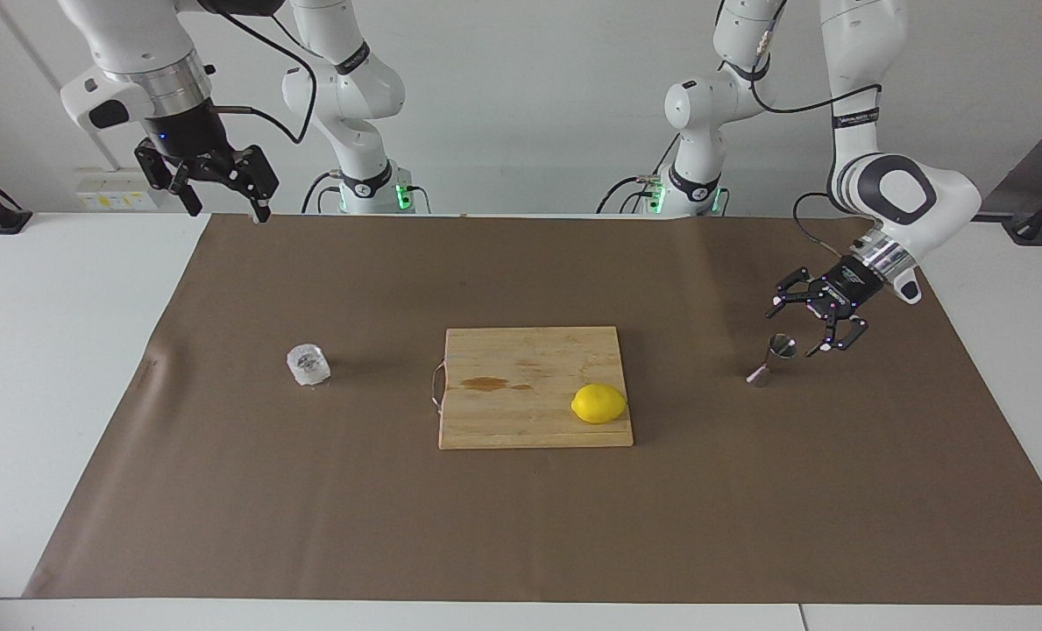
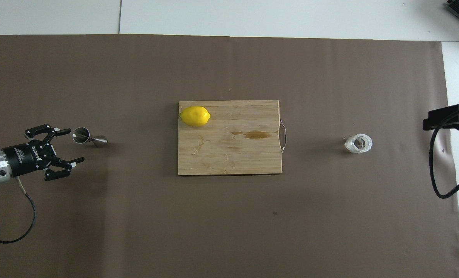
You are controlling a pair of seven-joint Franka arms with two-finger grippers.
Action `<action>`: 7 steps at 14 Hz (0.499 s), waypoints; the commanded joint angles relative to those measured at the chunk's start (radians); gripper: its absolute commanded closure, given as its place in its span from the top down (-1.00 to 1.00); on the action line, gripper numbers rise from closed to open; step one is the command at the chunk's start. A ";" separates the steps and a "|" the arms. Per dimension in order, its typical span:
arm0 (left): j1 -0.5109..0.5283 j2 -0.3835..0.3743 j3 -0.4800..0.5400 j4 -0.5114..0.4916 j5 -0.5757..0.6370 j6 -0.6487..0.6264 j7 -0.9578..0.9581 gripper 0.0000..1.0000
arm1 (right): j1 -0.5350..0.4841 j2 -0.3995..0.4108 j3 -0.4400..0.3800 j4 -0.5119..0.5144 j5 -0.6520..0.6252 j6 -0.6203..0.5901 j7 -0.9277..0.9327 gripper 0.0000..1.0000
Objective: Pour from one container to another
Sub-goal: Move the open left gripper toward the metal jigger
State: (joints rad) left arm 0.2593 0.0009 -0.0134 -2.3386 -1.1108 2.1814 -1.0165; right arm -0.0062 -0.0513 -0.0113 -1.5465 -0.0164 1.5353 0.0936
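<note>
The one container, a small whitish faceted glass cup (image 1: pixel 308 365) (image 2: pixel 358 143), stands on the brown mat toward the right arm's end of the table. Another, a shiny steel hourglass jigger (image 1: pixel 772 359) (image 2: pixel 89 137), stands upright toward the left arm's end. My left gripper (image 1: pixel 790 333) (image 2: pixel 76 144) hangs low and slanted close beside the jigger, open and holding nothing, with one fingertip near the jigger's top rim. My right gripper (image 1: pixel 228 213) is raised over the right arm's end of the mat, open and empty, well away from the glass.
A wooden cutting board (image 1: pixel 529 421) (image 2: pixel 229 162) with a wire handle and a dark stain lies mid-table. A yellow lemon (image 1: pixel 598 404) (image 2: pixel 195 116) rests on the board's corner toward the jigger. Brown paper (image 1: pixel 521 526) covers the table.
</note>
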 commanded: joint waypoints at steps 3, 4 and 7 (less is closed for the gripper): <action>-0.057 -0.035 0.004 -0.039 -0.038 0.066 -0.010 1.00 | -0.011 0.010 0.005 0.000 0.044 0.013 -0.080 1.00; -0.058 -0.035 0.004 -0.039 -0.040 0.070 -0.011 1.00 | -0.011 0.010 0.005 0.000 0.044 0.009 -0.089 1.00; -0.072 -0.032 0.004 -0.039 -0.044 0.086 -0.013 1.00 | -0.012 0.010 0.004 0.000 0.044 0.003 -0.095 1.00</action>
State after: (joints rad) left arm 0.2102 -0.0011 -0.0152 -2.3436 -1.1286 2.2329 -1.0176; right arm -0.0060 -0.0428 -0.0104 -1.5465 0.0074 1.5358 0.0270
